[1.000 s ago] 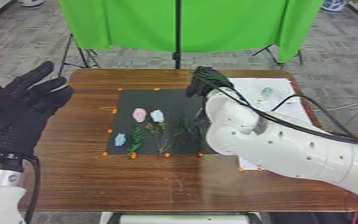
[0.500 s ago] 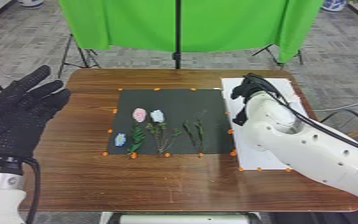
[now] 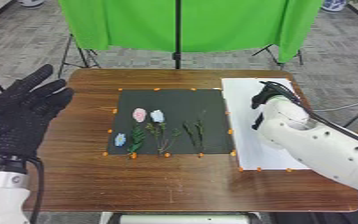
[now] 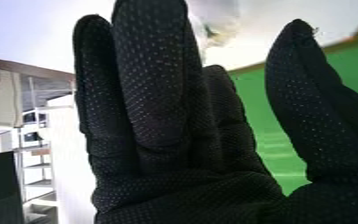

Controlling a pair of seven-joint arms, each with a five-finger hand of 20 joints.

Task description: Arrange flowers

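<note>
Here's the right hand (image 3: 269,94), over the white sheet (image 3: 255,155) by the right edge of the counter (image 3: 175,187), on the part of the sheet toward the far right corner. From the right wrist view, this right hand (image 4: 193,195) is open: fingers (image 4: 153,80) straight and close together, thumb (image 4: 313,105) standing well apart, gripping nothing. Beyond the gap there's a pale patch with a greenish spot, too blurred to name.

Over at the left edge, the left hand (image 3: 17,120) is up, open and empty, its fingers roughly straight and slightly fanned.

And the flowers! They're on the black sheet (image 3: 175,97) in the middle of the counter, just left of the white one. Pink flower (image 3: 140,115) and white flower (image 3: 158,116) sit side by side; the blue flower (image 3: 119,139) lies closer to the near left corner. A leafy green stem (image 3: 137,137) runs just beside the blue one, toward the near edge. Next to it, a branching stem (image 3: 164,140) below the white flower, then two slender green sprigs (image 3: 200,132) side by side, nearer the right edge.

Orange tabs (image 3: 157,89) dot the borders of both sheets. Past the far edge hangs a green cloth (image 3: 238,30), a black pole (image 3: 177,35) upright in front.
</note>
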